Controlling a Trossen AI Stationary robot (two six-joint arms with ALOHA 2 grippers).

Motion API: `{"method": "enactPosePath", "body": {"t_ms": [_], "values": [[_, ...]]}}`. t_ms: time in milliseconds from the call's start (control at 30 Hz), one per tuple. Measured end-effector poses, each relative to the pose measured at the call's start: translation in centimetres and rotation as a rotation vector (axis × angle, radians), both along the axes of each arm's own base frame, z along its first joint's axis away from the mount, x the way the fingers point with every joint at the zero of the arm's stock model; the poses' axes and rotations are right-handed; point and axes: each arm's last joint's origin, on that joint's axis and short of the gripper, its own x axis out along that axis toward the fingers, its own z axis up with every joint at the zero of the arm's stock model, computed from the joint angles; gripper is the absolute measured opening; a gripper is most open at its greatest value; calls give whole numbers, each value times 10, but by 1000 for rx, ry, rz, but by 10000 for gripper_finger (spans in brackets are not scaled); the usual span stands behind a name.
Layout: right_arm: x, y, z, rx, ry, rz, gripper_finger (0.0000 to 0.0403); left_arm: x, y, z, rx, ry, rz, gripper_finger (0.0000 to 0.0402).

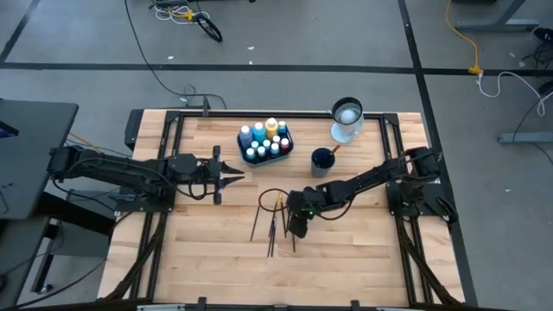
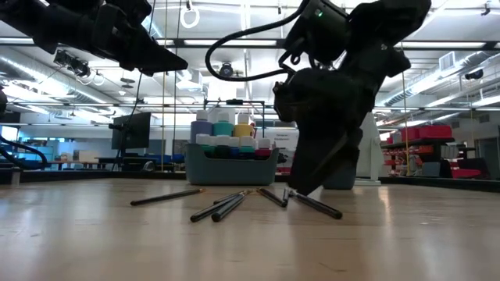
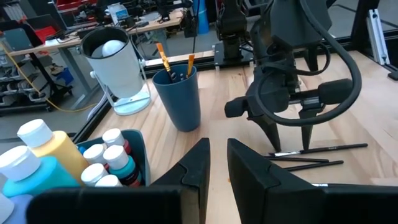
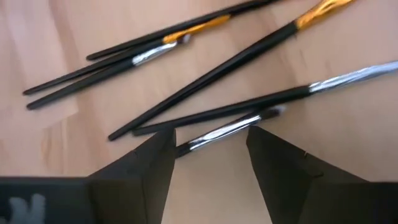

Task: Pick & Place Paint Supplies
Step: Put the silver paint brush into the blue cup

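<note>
Loose brushes (image 1: 275, 223) lay fanned on the wood at about six o'clock of the table (image 1: 363, 268), nearest the low camera. Going left to right: the left gripper (image 1: 232, 175) hovered at nine o'clock, fingers a narrow gap apart and empty, pointing toward the teal tray (image 1: 266, 156) of paint bottles (image 1: 264, 136) at twelve. Right of centre, the right gripper (image 4: 210, 158) stood low over the brushes, jaws spread wide astride one silver-ferruled brush (image 4: 224, 130), not yet clamped. At one o'clock, the dark blue cup (image 1: 322, 161) already held two brushes. Bottles looked sorted; several brushes seemingly remained.
</note>
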Motion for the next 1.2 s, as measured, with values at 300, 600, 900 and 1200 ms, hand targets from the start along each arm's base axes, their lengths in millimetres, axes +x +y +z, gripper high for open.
{"method": "enactPosePath", "body": {"t_ms": [300, 600, 900, 1200], "values": [[0, -9, -3, -244, -4, -24, 203, 0, 0, 0, 0, 0, 0, 64], [-3, -11, -5, -272, 36, -24, 160, 0, 0, 0, 0, 0, 0, 64], [-3, -8, -1, -226, 26, 15, 99, 0, 0, 0, 0, 1, 0, 64], [-2, 0, 27, -308, -49, 269, 137, 0, 0, 0, -3, 3, 1, 64]]}}
